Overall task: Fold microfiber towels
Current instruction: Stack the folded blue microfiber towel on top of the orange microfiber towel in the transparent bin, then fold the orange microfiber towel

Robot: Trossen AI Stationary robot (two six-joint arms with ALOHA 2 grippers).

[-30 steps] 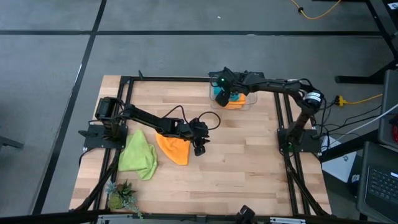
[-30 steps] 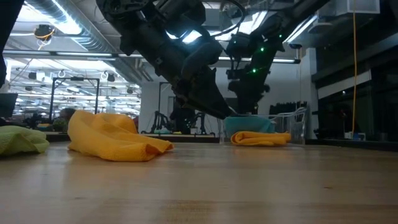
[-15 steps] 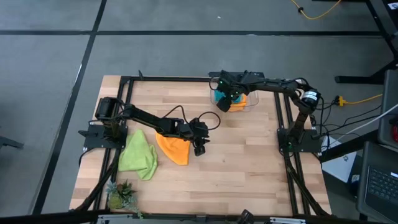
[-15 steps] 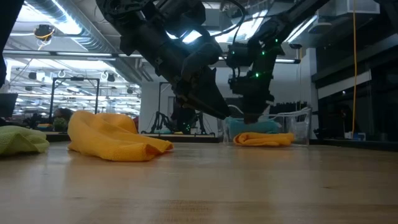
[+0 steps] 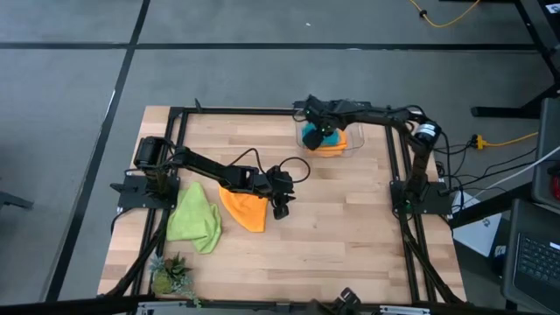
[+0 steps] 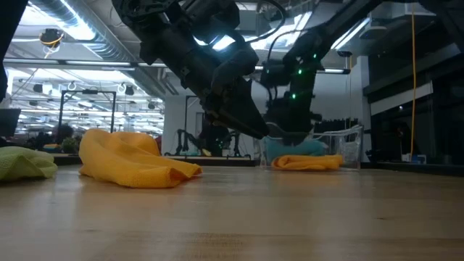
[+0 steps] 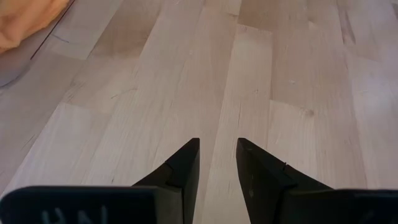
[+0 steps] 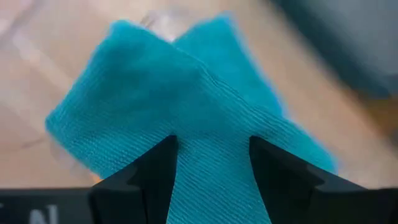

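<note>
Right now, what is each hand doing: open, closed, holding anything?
Left hand: open, empty, over bare wooden table.
Right hand: fingers either side of the turquoise blue microfiber towel; grip cannot be told.

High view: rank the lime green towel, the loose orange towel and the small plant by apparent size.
1. lime green towel, largest.
2. orange towel by the left claw, somewhat smaller; part may be hidden under the arm.
3. plant, smallest.
</note>
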